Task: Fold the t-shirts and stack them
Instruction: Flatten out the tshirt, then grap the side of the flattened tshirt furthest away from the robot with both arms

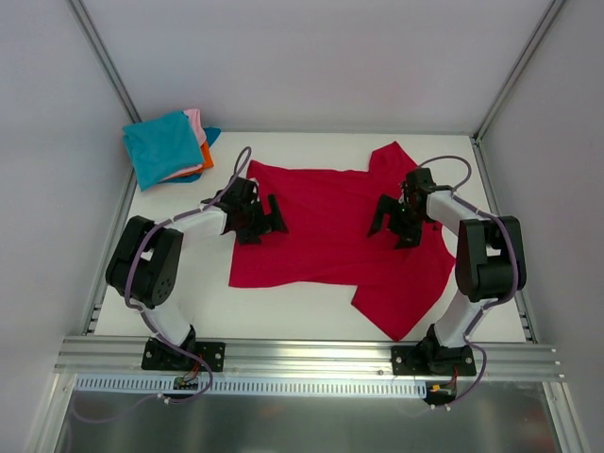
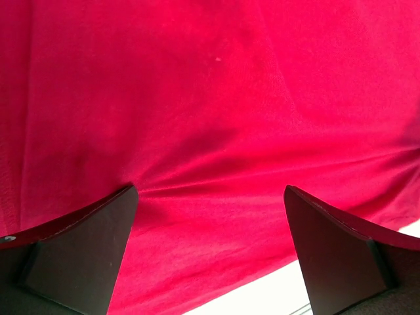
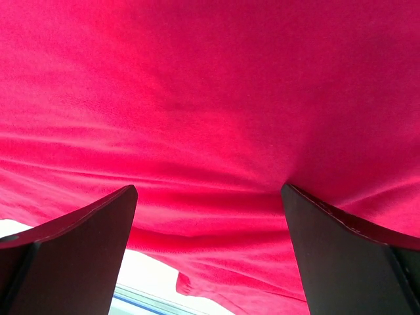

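A: How is the red t-shirt (image 1: pixel 326 226) laid?

B: It is spread flat in the middle of the white table (image 1: pixel 311 311), long side left to right, sleeves at the right. Soft folds are seen only up close.

A: And the pile (image 1: pixel 168 146)?

B: Teal on top, at the far left corner.

A: The grippers?

B: The left gripper (image 1: pixel 274 217) and right gripper (image 1: pixel 387 225) are held wide apart over the red cloth.

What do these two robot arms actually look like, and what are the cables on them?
Both the left arm and right arm have chunky black joints linked by white segments, on black bases. A greyish-purple cable loops along each. The left end effector and right end effector are black, with two flat, wedge-shaped fingers.
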`<state>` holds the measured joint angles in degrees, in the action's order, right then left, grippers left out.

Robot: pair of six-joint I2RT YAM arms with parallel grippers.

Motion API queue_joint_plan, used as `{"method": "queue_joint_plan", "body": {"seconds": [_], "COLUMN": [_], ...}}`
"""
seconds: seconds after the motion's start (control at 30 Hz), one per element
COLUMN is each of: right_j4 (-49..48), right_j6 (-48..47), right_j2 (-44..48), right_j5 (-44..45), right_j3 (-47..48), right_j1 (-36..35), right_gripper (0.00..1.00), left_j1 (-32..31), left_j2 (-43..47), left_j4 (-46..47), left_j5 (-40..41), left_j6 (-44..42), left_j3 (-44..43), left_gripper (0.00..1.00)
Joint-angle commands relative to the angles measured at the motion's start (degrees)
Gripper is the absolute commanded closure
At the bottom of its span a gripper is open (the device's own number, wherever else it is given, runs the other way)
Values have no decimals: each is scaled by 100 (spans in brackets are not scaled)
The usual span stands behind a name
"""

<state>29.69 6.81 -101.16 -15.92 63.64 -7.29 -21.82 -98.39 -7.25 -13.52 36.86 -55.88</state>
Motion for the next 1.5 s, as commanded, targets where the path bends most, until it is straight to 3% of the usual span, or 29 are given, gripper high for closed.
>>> {"method": "queue_joint_plan", "body": {"seconds": [0.0,0.37,0.63,0.8,0.93,1.0,1.17,1.37,1.47], "right_j4": [63,-60,115,827,985,1318,2644,2630,2184], "right_j6": [-39,-4,14,-83,-241,-504,-936,-453,-260], "right_j2": [299,650,1449,2555,2787,2472,122,-2332,-2881], "right_j5": [37,-25,-78,115,212,431,933,275,107], "right_j3": [-132,-571,-739,110,1227,2164,4654,7034,7348], "right_j1": [79,87,87,87,79,87,175,439,535], "right_gripper": [1,1,1,1,1,0,1,1,1], "left_j1": [-24,-111,-138,-138,-138,-138,-138,-138,-138], "left_j2": [337,1331,2235,3840,4757,5108,5681,6629,6911], "left_j4": [-559,-181,-435,-638,-471,-384,-172,-179,-521], "left_j5": [604,552,605,614,395,271,-396,-793,-749], "left_j6": [-180,172,164,-82,-416,-496,-338,-311,-522], "left_j3": [436,1886,1748,1282,851,824,1280,2063,2107], "left_gripper": [1,1,1,1,1,1,1,1,1]}}
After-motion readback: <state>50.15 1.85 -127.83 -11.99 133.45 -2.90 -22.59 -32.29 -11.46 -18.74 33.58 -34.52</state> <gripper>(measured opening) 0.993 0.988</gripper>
